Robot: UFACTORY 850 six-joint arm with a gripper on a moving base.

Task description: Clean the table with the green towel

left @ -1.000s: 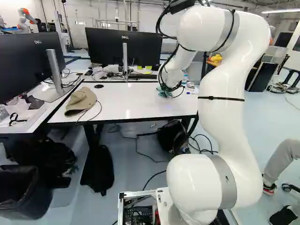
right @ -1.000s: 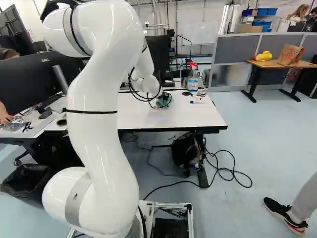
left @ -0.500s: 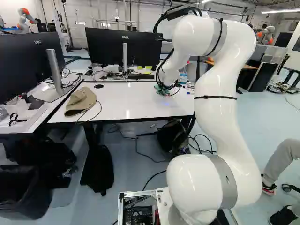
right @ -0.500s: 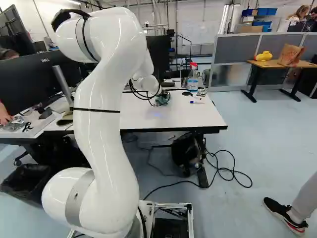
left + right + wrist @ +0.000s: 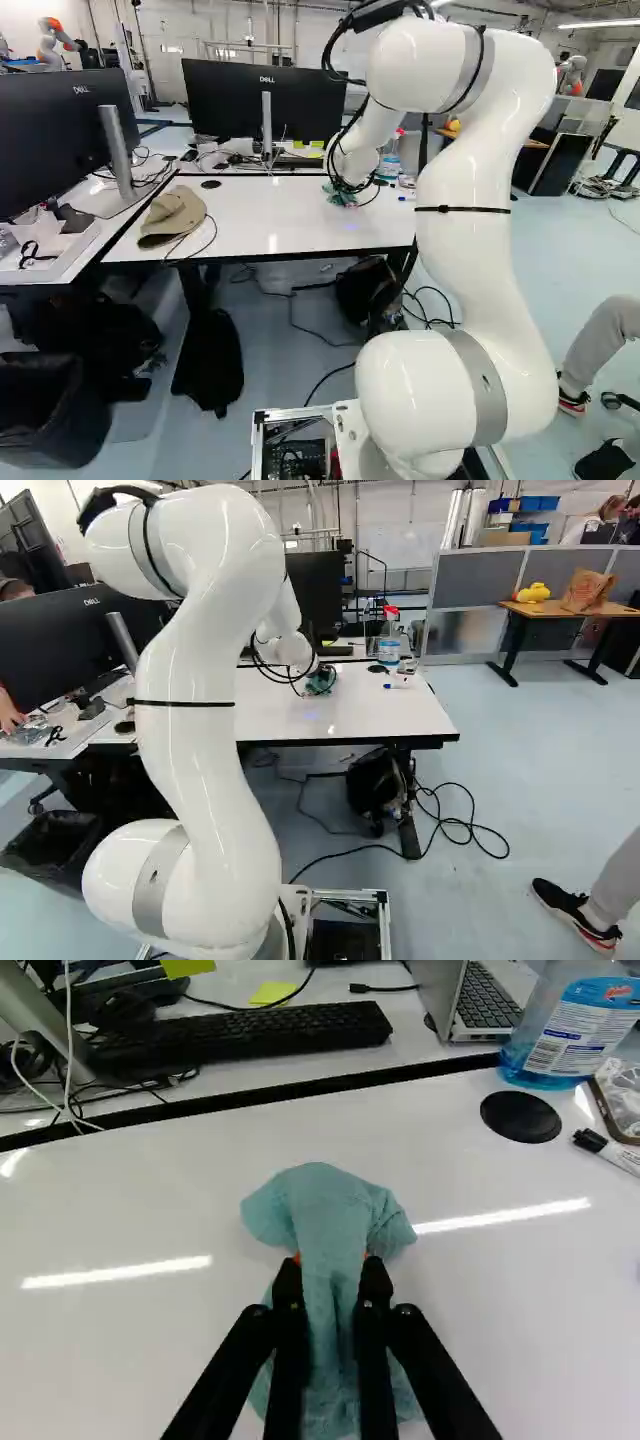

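Note:
At the far part of the white table (image 5: pixel 260 228), my gripper (image 5: pixel 318 680) is low over the top, partly hidden by the wrist and cables. In the wrist view both fingers of the gripper (image 5: pixel 332 1265) are closed on the green towel (image 5: pixel 325 1210), pinching it from two sides. The bunched cloth spreads ahead of the fingers and back beneath them, against the tabletop. In the left base view the towel (image 5: pixel 342 198) shows as a small green patch under the wrist.
A spray bottle (image 5: pixel 389 638), marker (image 5: pixel 610 1152) and small tray (image 5: pixel 620 1100) stand beyond the towel. A tan cap (image 5: pixel 172 216) with a cable lies on the table. Monitors (image 5: pixel 262 100), a keyboard (image 5: pixel 240 1038) and a laptop (image 5: pixel 480 1000) stand behind. Another robot (image 5: pixel 54 42) is far off.
The arm has swung slightly, carrying the gripper and towel a little leftward over the tabletop in both base views. The upper arm first dipped, then rose again. The base has not moved.

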